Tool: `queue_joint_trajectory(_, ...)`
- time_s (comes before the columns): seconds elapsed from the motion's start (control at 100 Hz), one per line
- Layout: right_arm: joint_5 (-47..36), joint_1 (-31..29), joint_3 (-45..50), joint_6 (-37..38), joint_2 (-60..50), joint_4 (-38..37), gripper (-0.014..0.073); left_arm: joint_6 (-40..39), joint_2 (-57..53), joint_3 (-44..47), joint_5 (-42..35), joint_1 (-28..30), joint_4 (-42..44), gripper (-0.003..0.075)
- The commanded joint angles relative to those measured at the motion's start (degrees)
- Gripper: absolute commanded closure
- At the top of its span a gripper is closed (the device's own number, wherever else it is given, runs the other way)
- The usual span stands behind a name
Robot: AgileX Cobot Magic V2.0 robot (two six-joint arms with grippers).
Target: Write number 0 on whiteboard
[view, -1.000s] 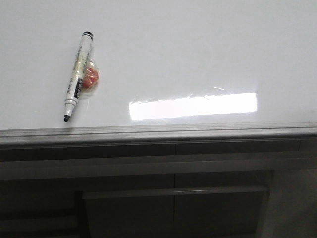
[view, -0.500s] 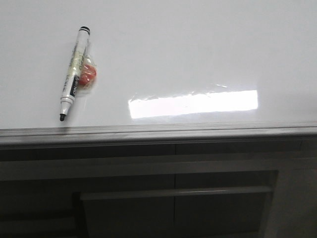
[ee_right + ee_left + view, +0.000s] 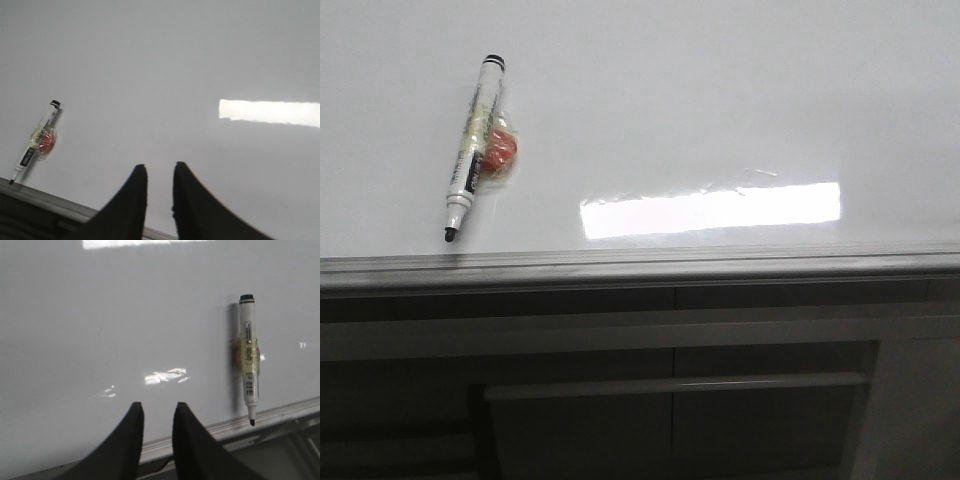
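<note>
The whiteboard (image 3: 720, 110) is glossy white with a grey metal edge strip along its near side. No drawn 0 shows on it. A white marker (image 3: 474, 145) with a black tip lies uncapped near the edge at the left, a red lump taped to its side. It also shows in the left wrist view (image 3: 249, 362) and the right wrist view (image 3: 36, 140). My left gripper (image 3: 157, 406) is open and empty over the board, apart from the marker. My right gripper (image 3: 160, 166) is open and empty over the board. Neither gripper shows in the front view.
A bright rectangular glare (image 3: 710, 210) lies on the board near its edge. Below the edge strip (image 3: 640, 265) are dark grey panels with a bar (image 3: 675, 385).
The front view has shifted slightly, so the marker sits a little differently in the picture. Nothing was picked up or drawn.
</note>
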Motion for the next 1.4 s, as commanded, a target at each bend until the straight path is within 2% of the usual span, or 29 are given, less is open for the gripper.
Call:
queue_joint_trajectory(0.0,-3.65,0.07,-3.05,-0.32,3.89,-0.77,0.0307,1.66,4.76,-4.47,0.31,-1.04,-2.48,0.0426)
queue_joint_trajectory(0.05,-3.38,0.07,-3.47,-0.32,5.48,-0.66,0.0227,1.82,6.85,-5.35,1.31,-2.62,-2.9,0.0379)
queue_joint_trajectory(0.12,-1.79,0.07,-4.15,-0.32,7.49,-0.53,0.0167,1.82,9.15,-5.59,1.69,-6.0,-2.99,0.037)
queue_joint_trajectory(0.28,1.02,0.07,-5.67,-0.32,10.2,-0.08,0.0169,-3.72,12.47,-5.59,-1.69,-16.19,-2.21,0.0372)
queue_joint_trajectory(0.43,1.14,0.07,-5.95,-0.32,11.55,0.63,0.0169,-15.82,15.62,-5.59,-7.69,-24.94,5.92,0.0372)
queue_joint_trajectory(0.55,1.14,0.07,-5.95,-0.32,12.32,0.99,0.0169,-20.9,18.89,-5.59,-10.64,-30.02,8.66,0.0372)
queue_joint_trajectory(0.81,1.14,0.07,-5.95,-0.32,12.62,2.43,0.0169,-23.38,25.23,-5.59,-18.13,-31.2,10.16,0.0372)
queue_joint_trajectory(1.22,1.51,0.07,-5.95,-0.32,12.62,3.61,0.0169,-23.38,33.83,-5.59,-22.18,-31.2,12.98,0.0377)
queue_joint_trajectory(1.32,1.51,0.07,-5.95,-0.32,12.62,3.86,0.0169,-23.38,35.1,-5.59,-22.7,-31.2,13.52,0.0458)
queue_joint_trajectory(1.39,1.51,0.07,-5.95,-0.32,12.62,4.01,0.0169,-23.38,35.65,-5.59,-22.81,-31.2,13.52,0.0551)
